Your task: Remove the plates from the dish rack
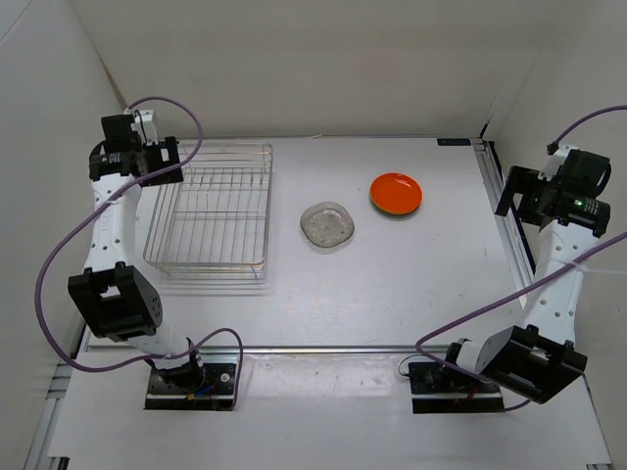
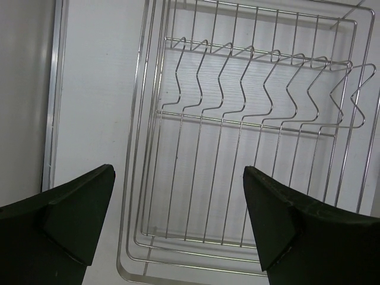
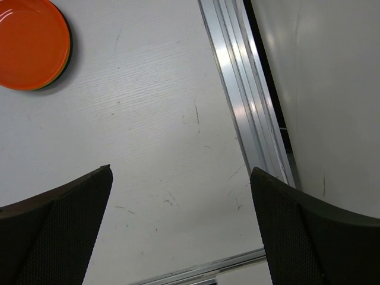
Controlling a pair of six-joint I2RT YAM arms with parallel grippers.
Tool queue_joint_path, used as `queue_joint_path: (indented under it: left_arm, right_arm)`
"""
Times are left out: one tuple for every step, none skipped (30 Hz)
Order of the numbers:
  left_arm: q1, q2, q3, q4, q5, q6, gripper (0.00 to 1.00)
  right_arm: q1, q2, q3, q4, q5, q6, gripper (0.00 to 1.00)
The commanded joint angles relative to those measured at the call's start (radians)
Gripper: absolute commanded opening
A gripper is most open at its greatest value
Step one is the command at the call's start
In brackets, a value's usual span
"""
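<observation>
We see left pincer [image 2: 178, 171], released, above plateless dish rack [image 1: 211, 215]; right pincer [image 3: 181, 171], released, nearer orange plate [image 1: 396, 193], clear plate [image 1: 327, 225].

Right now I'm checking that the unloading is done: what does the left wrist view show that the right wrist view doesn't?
Only the left wrist view shows the dish rack, its wire slots bare in the part visible, below the open left gripper. Only the right wrist view shows the orange plate, with a greenish edge peeking from under it, and the open right gripper. Both show the white table and an aluminium edge rail.
</observation>
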Motion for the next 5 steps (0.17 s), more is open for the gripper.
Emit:
queue_joint_path:
  left_arm:
    - [0.004, -0.045, 0.019, 0.019, 0.033, -0.021, 1.0]
    - [0.004, -0.045, 0.004, 0.019, 0.033, -0.021, 1.0]
    - [0.004, -0.045, 0.004, 0.019, 0.033, -0.021, 1.0]
    - [0.004, -0.056, -0.011, 0.03, 0.033, -0.021, 1.0]
    - [0.004, -0.056, -0.012, 0.03, 0.033, -0.021, 1.0]
  right_arm:
    - [-0.003, -0.004, 0.004, 0.037, 0.02, -0.003, 1.0]
    - [-0.003, -0.004, 0.004, 0.046, 0.02, -0.003, 1.0]
    - [-0.003, -0.004, -0.005, 0.046, 0.02, -0.003, 1.0]
    - [-0.003, 0.005, -0.005, 0.046, 0.02, -0.003, 1.0]
    - [-0.003, 0.006, -0.005, 0.046, 0.01, -0.003, 1.0]
